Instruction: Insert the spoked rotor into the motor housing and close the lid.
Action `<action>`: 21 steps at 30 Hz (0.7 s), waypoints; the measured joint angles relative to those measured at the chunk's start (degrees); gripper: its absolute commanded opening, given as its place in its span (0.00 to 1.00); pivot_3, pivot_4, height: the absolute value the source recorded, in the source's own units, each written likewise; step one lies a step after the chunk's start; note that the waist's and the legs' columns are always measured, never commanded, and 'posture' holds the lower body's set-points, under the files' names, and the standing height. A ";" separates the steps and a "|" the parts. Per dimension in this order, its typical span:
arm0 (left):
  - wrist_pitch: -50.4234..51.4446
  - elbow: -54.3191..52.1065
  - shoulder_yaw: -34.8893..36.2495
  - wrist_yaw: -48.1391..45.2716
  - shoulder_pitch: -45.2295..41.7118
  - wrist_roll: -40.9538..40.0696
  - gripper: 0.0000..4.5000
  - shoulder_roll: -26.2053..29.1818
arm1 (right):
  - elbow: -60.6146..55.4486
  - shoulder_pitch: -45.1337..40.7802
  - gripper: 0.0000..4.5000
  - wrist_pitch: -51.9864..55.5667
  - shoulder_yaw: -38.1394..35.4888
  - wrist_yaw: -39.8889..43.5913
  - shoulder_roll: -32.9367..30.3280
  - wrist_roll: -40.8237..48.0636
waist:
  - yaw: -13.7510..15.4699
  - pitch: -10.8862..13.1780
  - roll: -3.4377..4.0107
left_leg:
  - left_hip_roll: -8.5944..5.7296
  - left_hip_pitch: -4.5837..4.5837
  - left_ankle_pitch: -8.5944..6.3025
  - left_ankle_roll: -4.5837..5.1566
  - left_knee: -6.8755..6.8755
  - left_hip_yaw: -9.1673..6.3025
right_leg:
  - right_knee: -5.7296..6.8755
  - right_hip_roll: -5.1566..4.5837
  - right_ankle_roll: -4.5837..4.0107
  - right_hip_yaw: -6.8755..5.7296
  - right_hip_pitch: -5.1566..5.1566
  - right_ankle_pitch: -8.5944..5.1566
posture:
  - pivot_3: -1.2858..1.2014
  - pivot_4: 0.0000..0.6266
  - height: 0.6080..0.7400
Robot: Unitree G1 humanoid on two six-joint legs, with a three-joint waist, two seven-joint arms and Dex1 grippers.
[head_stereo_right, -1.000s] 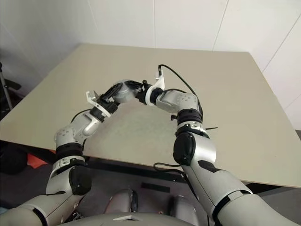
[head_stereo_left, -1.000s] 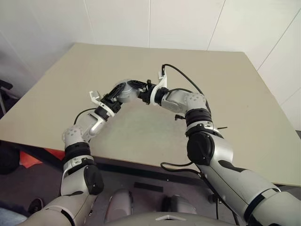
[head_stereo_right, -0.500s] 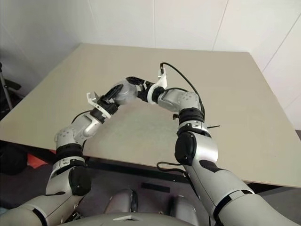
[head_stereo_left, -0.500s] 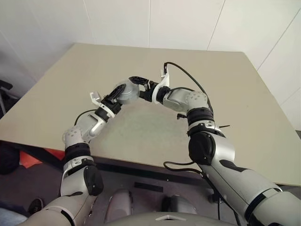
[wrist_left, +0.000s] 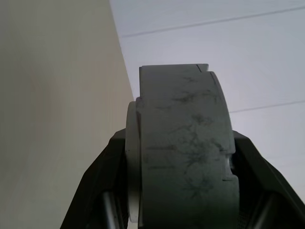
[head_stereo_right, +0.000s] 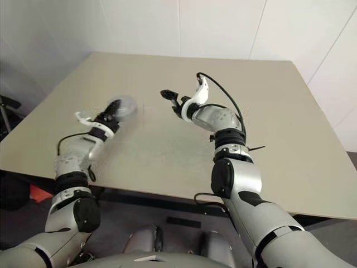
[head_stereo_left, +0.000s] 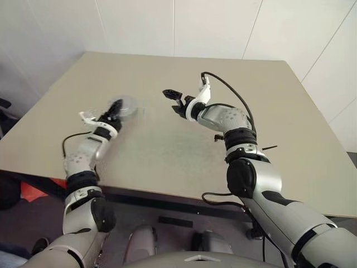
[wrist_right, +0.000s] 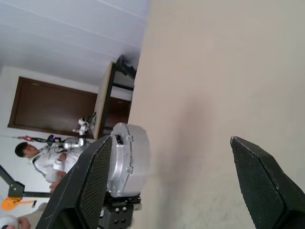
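Note:
My left gripper (head_stereo_left: 114,111) is shut on the motor housing (head_stereo_left: 124,105), a round silver-grey drum held above the left part of the table. In the left wrist view the housing (wrist_left: 186,157) stands edge-on between the two black fingers (wrist_left: 102,181). A thin paler disc (wrist_left: 131,162), apparently the lid, lies flat against one of its faces. The spoked rotor is hidden. My right gripper (head_stereo_left: 173,100) hangs over the table's middle, open and empty, well apart from the housing. The right wrist view looks past its spread fingers (wrist_right: 95,181) at the housing (wrist_right: 127,160).
The beige table (head_stereo_left: 223,156) stretches wide around both arms, with white walls behind it. A black cable (head_stereo_left: 228,92) loops over my right wrist. Far off beyond the table's edge, the right wrist view catches a person (wrist_right: 40,160) near a dark door.
My right gripper let go of the housing and opened wide, drawing slightly right. My left arm swung left with the housing in its grip, so the two hands are now apart.

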 measured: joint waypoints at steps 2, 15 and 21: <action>-2.64 0.52 0.73 1.06 0.43 1.41 0.48 0.26 | 0.00 0.18 1.00 -0.12 -0.02 0.02 -0.19 -0.01 | 0.17 0.00 0.00 | -0.01 -0.01 0.00 0.00 0.01 0.00 | 0.00 -0.01 0.00 0.00 0.00 0.00 | 0.52 0.00 1.00; -12.47 11.39 1.80 9.73 -2.98 8.81 0.48 2.37 | 0.16 0.19 1.00 -0.83 0.34 0.43 1.19 -0.21 | 0.20 0.02 -0.24 | 0.01 0.21 0.03 -0.05 0.09 -0.03 | 0.06 -0.01 0.08 0.00 0.22 0.06 | 0.52 0.00 1.00; -16.97 12.06 0.62 10.10 -3.62 12.97 0.87 3.07 | 1.07 0.19 1.00 -1.25 0.67 0.40 1.42 -0.49 | -0.07 0.02 -0.24 | 0.03 0.33 0.06 -0.10 0.08 -0.03 | 0.10 0.00 0.04 0.02 0.27 0.08 | 0.52 0.00 1.00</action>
